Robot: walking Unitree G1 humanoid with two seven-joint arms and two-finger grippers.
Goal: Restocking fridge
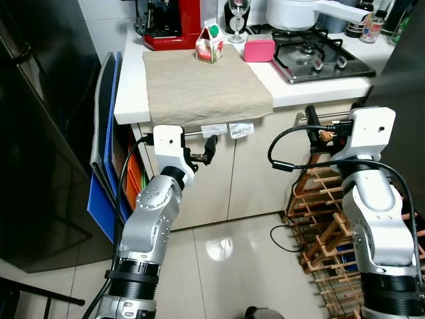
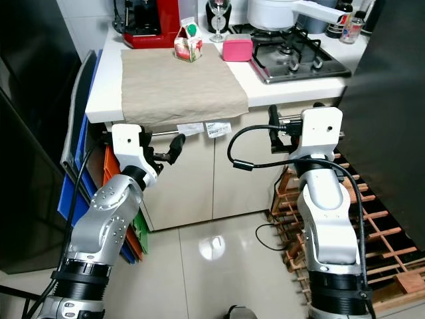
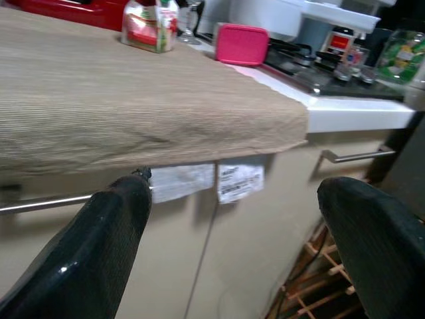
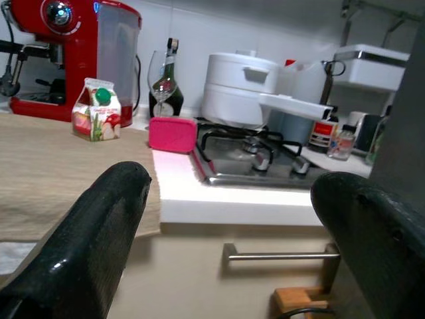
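A small red-and-white juice carton point(image 1: 209, 42) with a green cap stands at the back of a beige cloth point(image 1: 202, 83) on the white counter point(image 1: 129, 100). A pink box point(image 1: 259, 48) lies just right of the carton. My left gripper point(image 1: 204, 151) is open and empty, held below the counter's front edge before the cupboard door. A little higher, my right gripper point(image 1: 312, 126) is open and empty, in front of the cupboard under the stove. The carton point(image 4: 97, 111) and pink box point(image 4: 172, 133) also appear in the right wrist view, beyond the fingers point(image 4: 106, 219).
A dark fridge front point(image 1: 40, 133) fills the left side, with blue and grey boards point(image 1: 103, 139) leaning beside it. On the counter are a red coffee machine point(image 1: 171, 20), a wine glass point(image 1: 237, 13), and a gas stove point(image 1: 319, 58) with a white pot point(image 1: 295, 12). A wooden rack point(image 1: 325, 226) stands at the right.
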